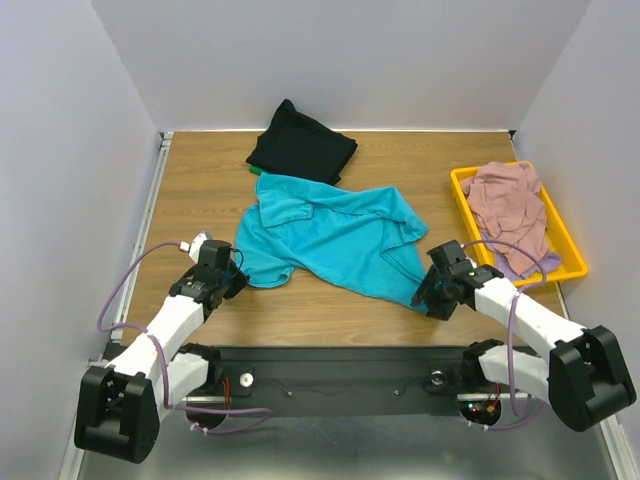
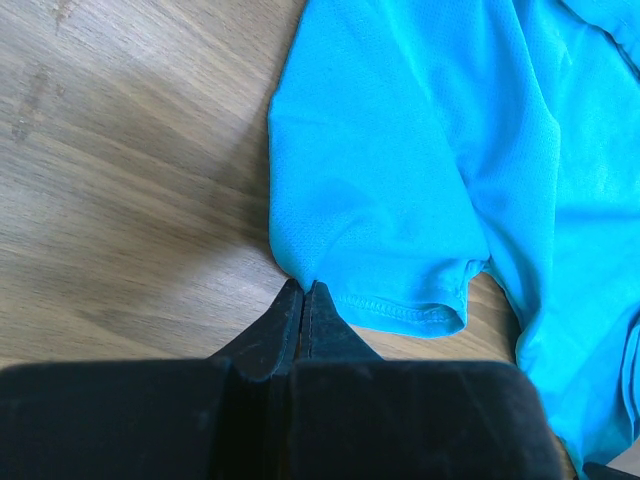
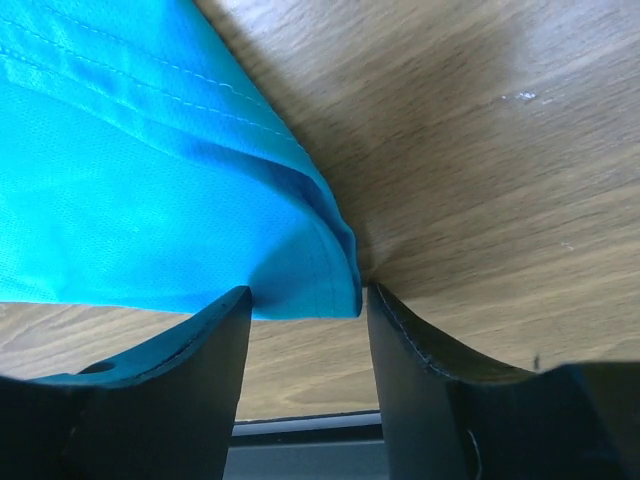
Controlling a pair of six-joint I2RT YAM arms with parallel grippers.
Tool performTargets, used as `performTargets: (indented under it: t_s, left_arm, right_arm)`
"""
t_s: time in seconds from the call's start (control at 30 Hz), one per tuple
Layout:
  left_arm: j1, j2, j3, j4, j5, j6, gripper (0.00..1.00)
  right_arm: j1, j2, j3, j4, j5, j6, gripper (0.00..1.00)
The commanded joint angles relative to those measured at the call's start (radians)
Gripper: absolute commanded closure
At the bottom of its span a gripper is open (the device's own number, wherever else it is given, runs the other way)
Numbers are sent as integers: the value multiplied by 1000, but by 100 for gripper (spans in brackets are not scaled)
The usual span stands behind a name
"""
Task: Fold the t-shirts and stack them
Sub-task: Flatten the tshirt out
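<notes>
Squarely in the middle of the bench (image 1: 200, 190) lies the teal t-shirt (image 1: 335, 235), spread and rumpled. The left gripper (image 2: 303, 290) is clenched on its sleeve corner toward the bench's left edge. The right gripper (image 3: 308, 292) is released, jaws apart around the hem corner by the near edge. A black t-shirt (image 1: 300, 150) sits at the far edge, and a pink t-shirt (image 1: 510, 205) lies in the yellow tray (image 1: 457, 187) by the right edge.

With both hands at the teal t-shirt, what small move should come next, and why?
Probably the right hand should close on the hem corner of the teal t-shirt: that corner lies between its jaws, which stand apart. The left hand seems shut on the sleeve's edge.
</notes>
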Motion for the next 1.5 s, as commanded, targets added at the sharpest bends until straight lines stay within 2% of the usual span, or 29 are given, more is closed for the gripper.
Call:
performTargets:
  t_s: [0.0,0.13,0.27,0.33,0.37,0.4,0.43,0.6,0.8,1.13,1.23,1.47]
  left_arm:
    - [-4,-21,15,10,-18,10,100]
    - [-4,-22,18,7,-24,9,100]
    - [-4,-27,22,0,-30,7,100]
    - [-4,-39,30,-5,-32,7,100]
    - [-4,-45,32,-6,-35,7,100]
    - [-4,-56,36,-9,-38,7,100]
    - [-4,-62,44,-14,-38,7,100]
    - [-4,-122,110,-54,-50,15,100]
    - [-4,-221,289,-89,-79,24,100]
    - [-4,-314,686,-63,-130,75,100]
    - [-4,-321,804,-60,-134,98,100]
    - [-4,-343,1041,-45,-76,159,100]
  right_arm:
    - [9,40,-14,78,61,13,44]
    - [9,77,2,93,102,4,49]
    - [9,95,3,126,141,-15,62]
    - [9,103,9,150,148,-39,75]
    - [9,106,15,152,153,-47,77]
    - [9,104,22,155,161,-53,95]
    - [9,97,38,156,162,-59,100]
    - [9,-4,108,156,156,-139,100]
    - [9,-156,283,106,185,-206,100]
    - [9,-290,651,20,290,-305,100]
    - [9,-319,758,8,279,-328,100]
    - [9,-322,986,-32,124,-384,100]
